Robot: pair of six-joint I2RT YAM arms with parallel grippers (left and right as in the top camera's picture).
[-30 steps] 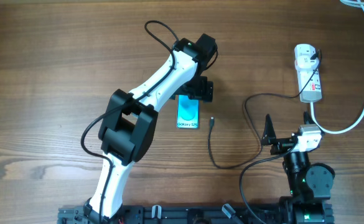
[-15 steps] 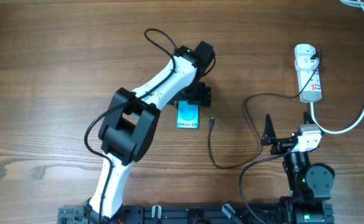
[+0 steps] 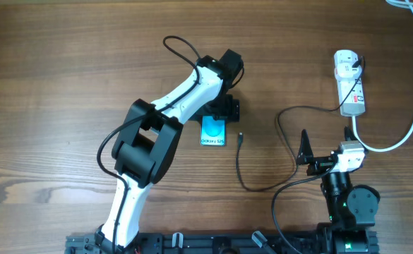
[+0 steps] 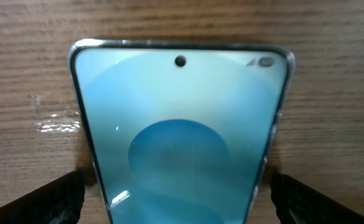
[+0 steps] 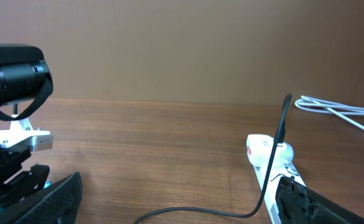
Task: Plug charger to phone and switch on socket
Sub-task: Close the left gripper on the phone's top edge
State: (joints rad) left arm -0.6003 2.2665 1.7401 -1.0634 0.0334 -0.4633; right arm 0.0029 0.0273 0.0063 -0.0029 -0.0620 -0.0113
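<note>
**Phone being approached, cable not yet connected**

The left claw (image 4: 177,196) hangs low over the camera end of the phone (image 3: 213,132). It is released and spread wide, with one finger just outside each long edge, and nothing in the left wrist view shows a squeeze. The phone lies flat on the wooden surface (image 3: 65,70), screen up.

The charger (image 3: 241,138) is not in the phone. Its dark plug tip rests on the surface just beside the phone's right edge, apart from it. The thin cable loops away towards the socket (image 3: 353,95) at the far right, and the white adapter block seems to sit in that strip already.

The right claw (image 5: 182,204) is released too, holds nothing and stays near its base, well apart from both the plug tip and the socket.

By my reading the task has barely begun. The plug still has to be picked up and pushed into the phone, and then the switch pressed. I cannot tell the switch's position from here.
</note>
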